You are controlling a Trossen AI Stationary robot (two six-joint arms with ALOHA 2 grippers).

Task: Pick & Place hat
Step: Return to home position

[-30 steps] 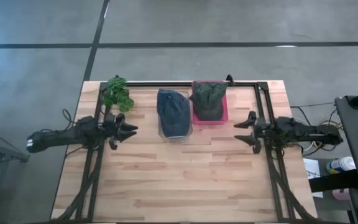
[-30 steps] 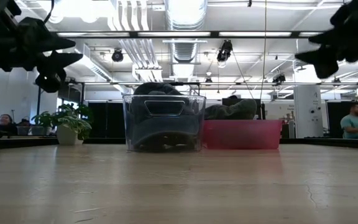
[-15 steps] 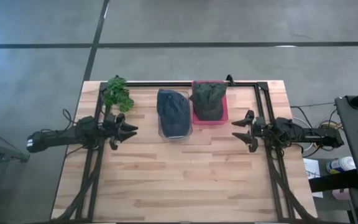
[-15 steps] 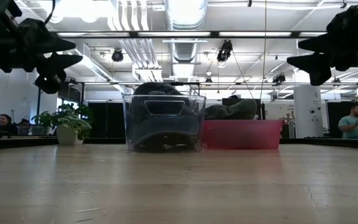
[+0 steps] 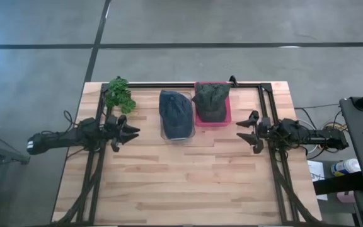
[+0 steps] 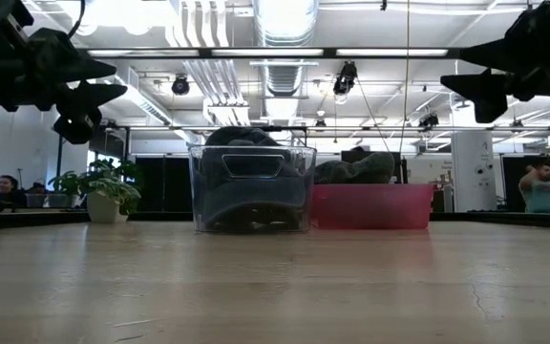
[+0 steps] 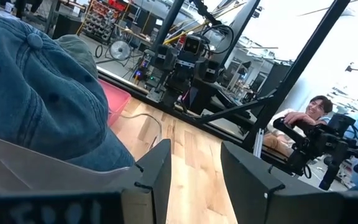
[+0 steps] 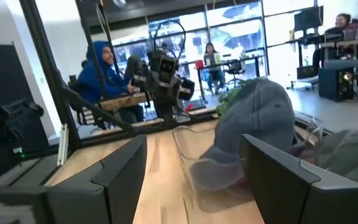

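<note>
High view: at the left edge of the surface point(image 5: 181, 183) the left tool point(image 5: 131, 131) hangs above the wood, pointing inward. It is released, with nothing between its spread fingers, and sits well apart from the bins, as a resting pose would have it. Just behind it a small green plant point(image 5: 119, 94) stands at the far left corner, out of the working lane.

Near the middle of the far edge, the blue cap point(image 5: 175, 112) lies crown-up inside the clear bin point(image 5: 179, 138). Touching that bin on its right, the red bin point(image 5: 227, 117) holds a green cap point(image 5: 210, 101). Whether anything lies under that cap cannot be told.

At the right edge the right tool point(image 5: 241, 131) mirrors the left one, raised and released, facing the bins and holding nothing. With the caps binned, I judge the sorting finished.
</note>
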